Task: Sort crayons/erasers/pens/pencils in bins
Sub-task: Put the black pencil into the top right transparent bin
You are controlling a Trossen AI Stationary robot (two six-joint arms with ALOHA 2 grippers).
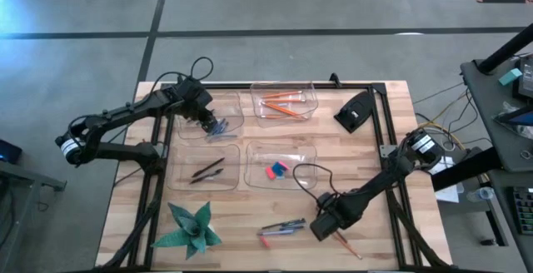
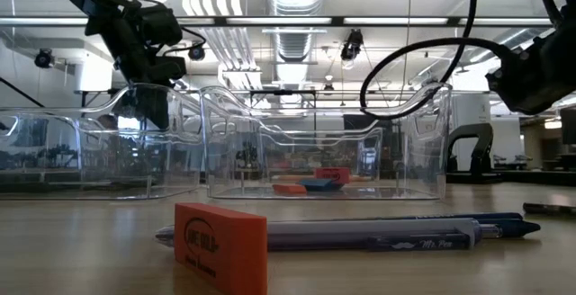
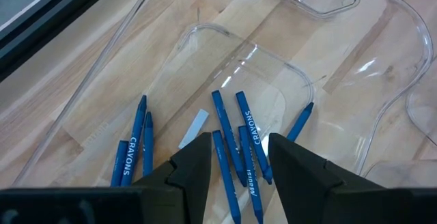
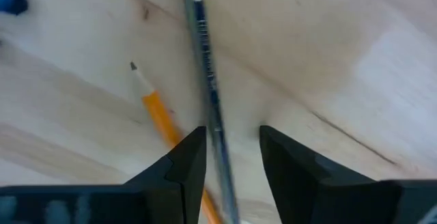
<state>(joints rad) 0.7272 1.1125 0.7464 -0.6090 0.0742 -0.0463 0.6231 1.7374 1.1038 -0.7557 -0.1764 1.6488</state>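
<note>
We see the right hand [image 4: 232, 162], fingers parted, straddling a pen [image 4: 208, 94], partly hiding it; pencil [image 4: 160, 115] at nine o'clock, cut off. Left hand [image 3: 239, 166] parted over crayons [image 3: 239, 142].

Pencil [image 4: 158, 111] partly behind right tool [image 4: 232, 149]

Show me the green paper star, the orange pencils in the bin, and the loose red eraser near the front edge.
Green paper star [image 1: 193, 230], high view, on its centre.
Orange pencils [image 1: 283, 104], high view, mid-shaft of the bundle.
Red eraser [image 2: 220, 246], low view, on its front face.
</note>
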